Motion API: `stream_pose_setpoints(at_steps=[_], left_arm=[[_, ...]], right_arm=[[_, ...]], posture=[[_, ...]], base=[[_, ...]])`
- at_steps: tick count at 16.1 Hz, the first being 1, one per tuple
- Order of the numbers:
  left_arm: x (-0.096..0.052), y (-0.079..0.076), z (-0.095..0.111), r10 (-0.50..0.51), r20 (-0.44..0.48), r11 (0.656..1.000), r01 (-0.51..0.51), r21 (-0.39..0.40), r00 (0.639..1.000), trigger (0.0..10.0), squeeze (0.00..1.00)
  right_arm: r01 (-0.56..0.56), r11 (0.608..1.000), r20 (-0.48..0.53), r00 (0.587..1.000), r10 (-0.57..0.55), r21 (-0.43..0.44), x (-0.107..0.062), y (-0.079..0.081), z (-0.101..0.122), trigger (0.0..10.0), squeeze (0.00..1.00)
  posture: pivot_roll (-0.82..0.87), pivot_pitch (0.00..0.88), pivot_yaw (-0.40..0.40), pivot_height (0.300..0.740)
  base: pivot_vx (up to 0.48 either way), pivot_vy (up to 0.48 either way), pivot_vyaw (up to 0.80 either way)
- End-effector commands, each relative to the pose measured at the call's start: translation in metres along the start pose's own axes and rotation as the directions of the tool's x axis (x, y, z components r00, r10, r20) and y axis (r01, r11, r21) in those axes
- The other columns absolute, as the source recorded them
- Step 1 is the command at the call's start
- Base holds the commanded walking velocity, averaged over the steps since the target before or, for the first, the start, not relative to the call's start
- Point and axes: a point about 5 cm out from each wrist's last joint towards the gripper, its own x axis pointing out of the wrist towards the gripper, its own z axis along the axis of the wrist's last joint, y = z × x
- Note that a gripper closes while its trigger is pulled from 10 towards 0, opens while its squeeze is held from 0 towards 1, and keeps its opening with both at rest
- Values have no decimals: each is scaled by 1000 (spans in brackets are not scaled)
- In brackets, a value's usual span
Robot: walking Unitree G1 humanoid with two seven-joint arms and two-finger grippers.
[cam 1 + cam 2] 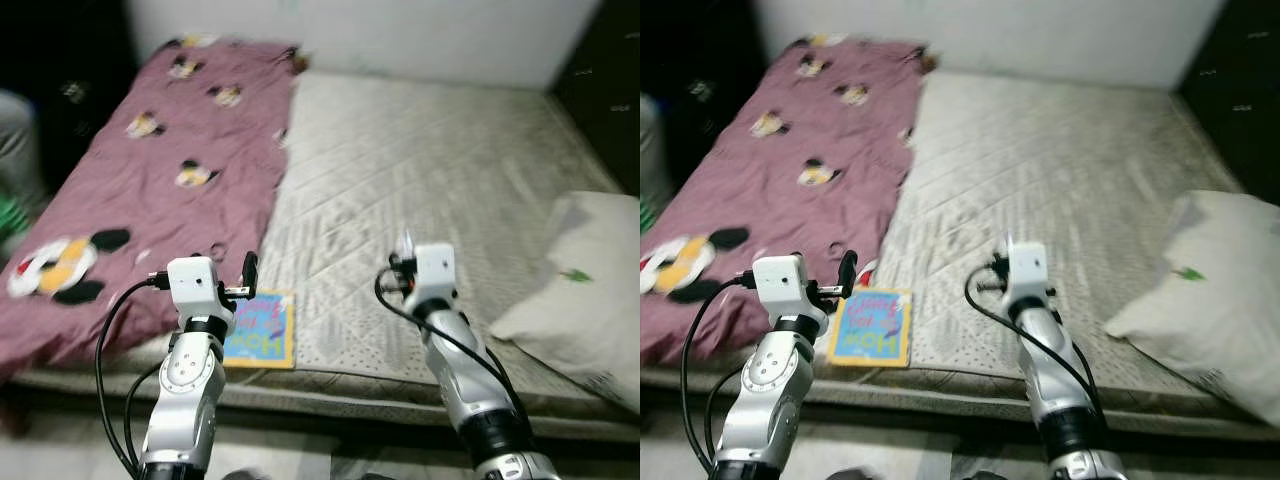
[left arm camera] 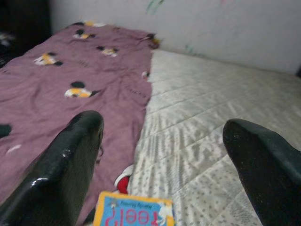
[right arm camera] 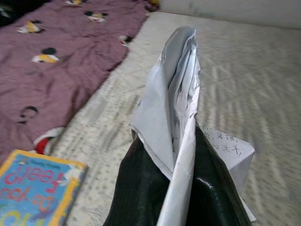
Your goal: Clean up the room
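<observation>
A: What is ahead?
B: A bed (image 1: 440,170) against a pale wall, its bare quilted mattress showing on the robot's right half. A purple blanket (image 1: 160,190) with cartoon mouse prints covers the left half, and a white pillow (image 1: 580,290) lies at the right edge.

A: Anything loose on it?
B: A blue children's book (image 1: 261,329) lies flat at the near edge of the mattress, just beside the blanket's edge. A small red and white patch next to it is part of the blanket's cartoon print.

A: And the left tool?
B: The left tool (image 2: 162,155) hovers above the near edge of the bed, over the book, its two black fingers (image 2: 70,160) spread wide apart with nothing between them.

A: The right one?
B: The right tool (image 3: 181,188) is raised over the mattress to the right of the book, its fingers pressed together on a crumpled sheet of white paper (image 3: 176,103) with handwriting on it. The paper sticks up beyond the fingertips.
</observation>
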Motion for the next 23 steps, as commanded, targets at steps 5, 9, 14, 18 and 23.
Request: stream_pose_setpoints(at_steps=[5,9,14,18,23], left_arm=[[19,11,17,39,72,999,-41,22,997,10000,0],[29,9,20,1,105,998,-8,60,994,10000,0],[43,14,29,29,149,997,-40,70,988,10000,0],[35,30,10,87,118,994,-95,62,989,10000,0],[2,37,-26,102,35,990,-105,97,994,10000,0]], right_arm=[[-9,998,20,1000,8,56,12,0,8,10000,0],[-70,997,11,997,70,39,27,19,13,10000,0],[-84,996,33,996,83,40,40,28,28,10000,0],[-80,996,70,995,77,41,38,24,26,10000,0],[-25,999,103,994,23,21,18,-2,7,10000,0]], posture=[[-25,17,-4,740],[-15,0,-29,740],[-1,0,-57,740],[0,0,-33,740],[20,0,-22,740]], base=[[0,359,0],[0,0,0],[0,0,0],[0,0,0],[0,0,0]])
